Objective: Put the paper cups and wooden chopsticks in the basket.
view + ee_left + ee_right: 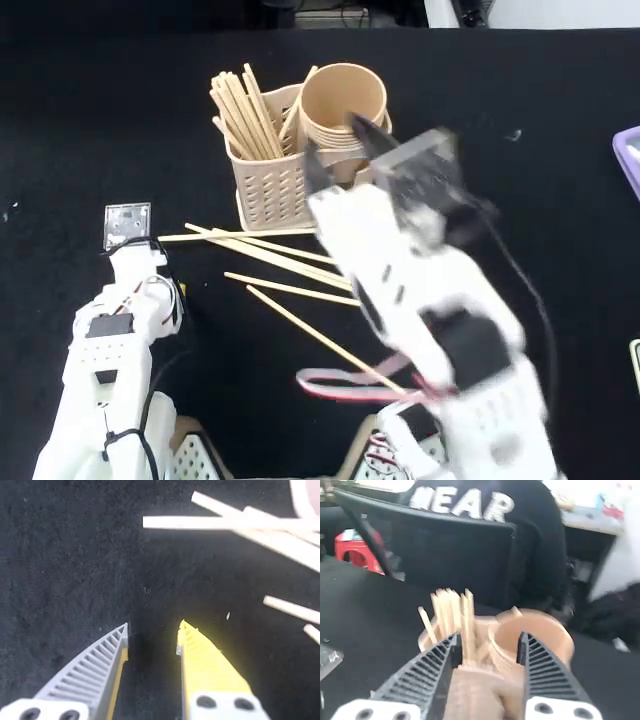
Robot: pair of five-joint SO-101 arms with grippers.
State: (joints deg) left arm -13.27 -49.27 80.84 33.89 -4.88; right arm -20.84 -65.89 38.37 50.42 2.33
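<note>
Hovering over basket [270,190]: right gripper [487,642] parted, empty | left gripper [152,632] parted above table [100,120] (loose chopsticks [290,287] just beside)

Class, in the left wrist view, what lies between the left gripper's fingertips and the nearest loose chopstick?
A bare stretch of black table: the left wrist view shows no object between the open left gripper and the nearest loose chopstick.

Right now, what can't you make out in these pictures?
1. High view: the white right arm hides part of the cream slotted plastic basket and the ends of some loose wooden chopsticks.
2. Right wrist view: the stacked tan paper cups are blurred, so uncountable.
3. High view: a purple object is cut off by the edge.
</note>
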